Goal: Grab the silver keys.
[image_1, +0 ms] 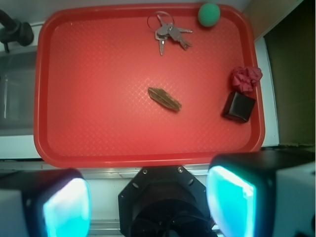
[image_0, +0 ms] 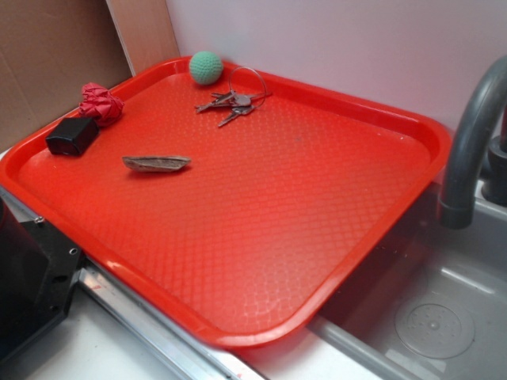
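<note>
Silver keys near green ball, gripper seen only from wrist, apparently spread wide, empty

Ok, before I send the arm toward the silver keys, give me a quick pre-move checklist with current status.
1. Silver keys located, far end of the tray: ok.
2. Keys lie flat with nothing on top: ok.
3. Clearance from the green ball: apart, but close by: ok.
4. Piece of wood lies mid-tray between the arm and the keys; pass above it: ok.
5. Gripper open and empty: ok, fingers spread wide.
6. Gripper over the keys: not ok, it sits outside the tray's near edge.
</note>
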Motion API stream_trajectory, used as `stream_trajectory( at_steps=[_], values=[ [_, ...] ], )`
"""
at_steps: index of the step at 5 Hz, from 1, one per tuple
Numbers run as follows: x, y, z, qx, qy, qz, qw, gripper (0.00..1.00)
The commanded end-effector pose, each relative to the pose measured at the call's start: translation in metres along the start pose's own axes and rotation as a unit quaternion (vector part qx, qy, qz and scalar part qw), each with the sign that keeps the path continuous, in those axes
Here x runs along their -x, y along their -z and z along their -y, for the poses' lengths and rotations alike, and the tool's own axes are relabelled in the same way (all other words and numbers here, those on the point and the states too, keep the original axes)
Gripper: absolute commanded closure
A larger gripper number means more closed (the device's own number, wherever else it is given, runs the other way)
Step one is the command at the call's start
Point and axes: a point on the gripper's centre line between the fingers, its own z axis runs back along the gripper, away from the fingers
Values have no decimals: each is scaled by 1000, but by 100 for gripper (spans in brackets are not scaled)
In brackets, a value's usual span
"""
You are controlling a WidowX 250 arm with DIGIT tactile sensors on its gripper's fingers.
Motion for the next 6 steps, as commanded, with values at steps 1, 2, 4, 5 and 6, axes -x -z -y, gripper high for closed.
stream_trajectory(
  at_steps=[1,2,4,5,6],
  values=[
    [-69,43,-48,-56,46,-24,997,0],
    [-91,70,-73,-67,172,-30,982,0],
    [-109,107,-76,-106,376,48,919,0],
    [-121,120,-72,-127,399,99,903,0],
    [-143,131,-75,-120,394,96,906,0]
  ],
)
